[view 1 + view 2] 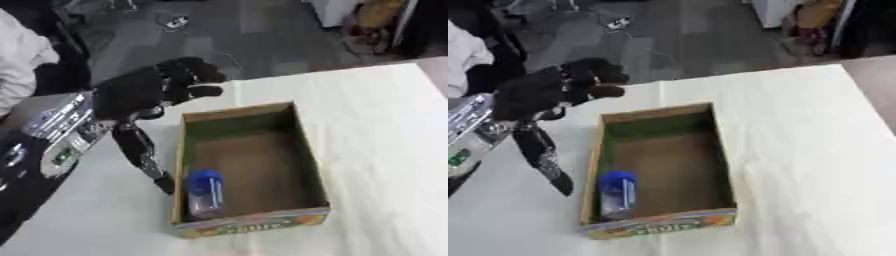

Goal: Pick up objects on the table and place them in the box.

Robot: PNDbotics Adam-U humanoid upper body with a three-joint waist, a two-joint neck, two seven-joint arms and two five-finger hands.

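Observation:
An open cardboard box (302,150) stands on the white-covered table (385,130), with a printed front panel facing me. Inside it, at the near left corner, lies a clear bottle with a blue cap (205,192). My left hand (149,90) hovers just beyond the box's far left corner, fingers held out straight. Its thumb, dark with silvery patches (144,157), points down from the hand, along the outside of the box's left wall. My right hand shows in neither view.
My left forearm with silver parts (57,125) fills the left edge. A person's white sleeve (17,65) shows at the upper left. Beyond the table's far edge lies grey floor with cables (175,22).

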